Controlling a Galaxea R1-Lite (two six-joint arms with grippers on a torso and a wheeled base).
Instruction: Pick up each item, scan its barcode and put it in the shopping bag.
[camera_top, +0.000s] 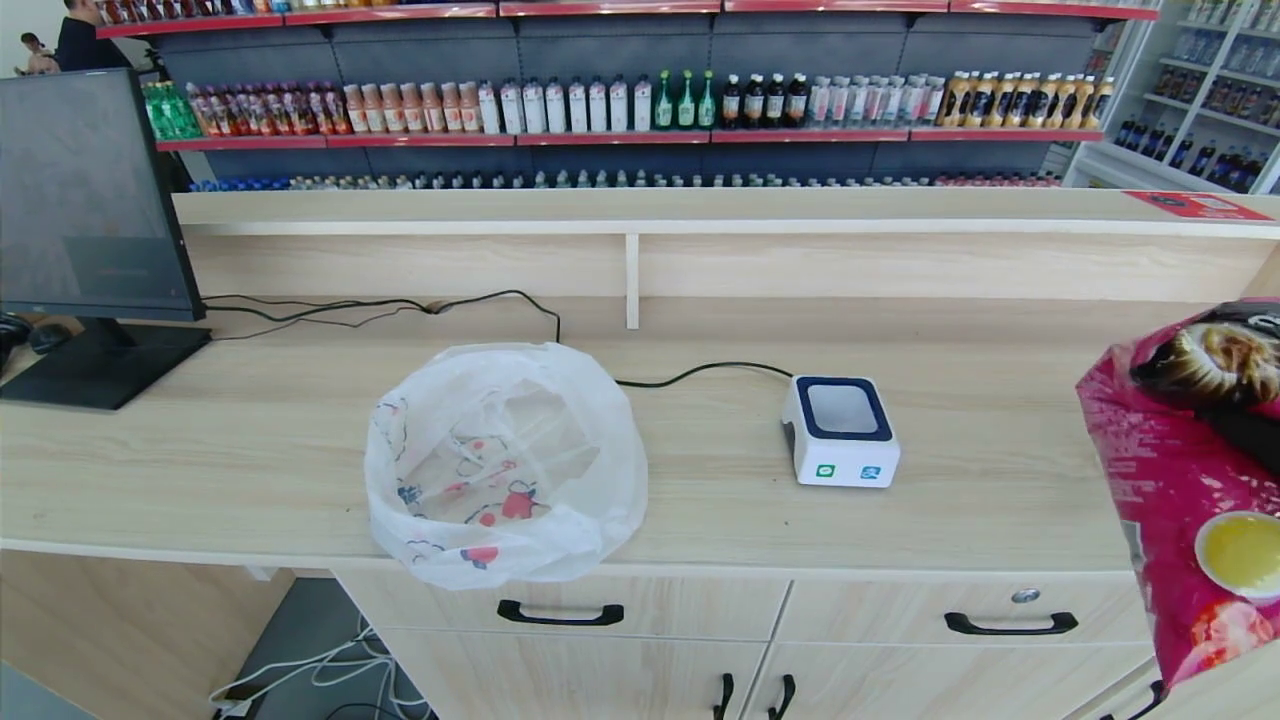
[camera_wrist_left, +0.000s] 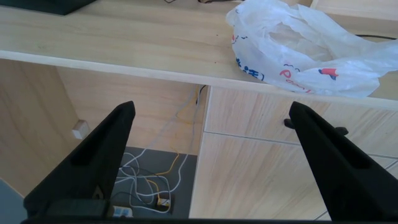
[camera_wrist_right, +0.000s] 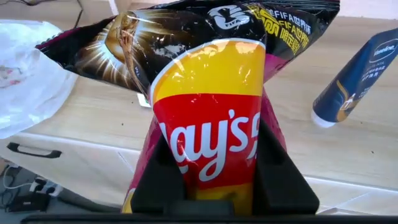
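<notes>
Magenta chip bag (camera_top: 1185, 480) clamped between the right gripper (camera_wrist_right: 214, 177) fingers (camera_wrist_right: 281, 180) over the counter's (camera_top: 250, 450) right end, beyond scanner (camera_top: 840, 430) and white shopping bag (camera_top: 505, 465); left gripper (camera_wrist_left: 211, 112) fingers (camera_wrist_left: 99, 155) spread wide before the counter's front.

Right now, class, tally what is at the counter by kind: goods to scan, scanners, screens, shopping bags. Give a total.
Goods to scan: 2 (chip bag, blue tube)
Scanner: 1
Screen: 1
Shopping bag: 1
Total: 5
</notes>
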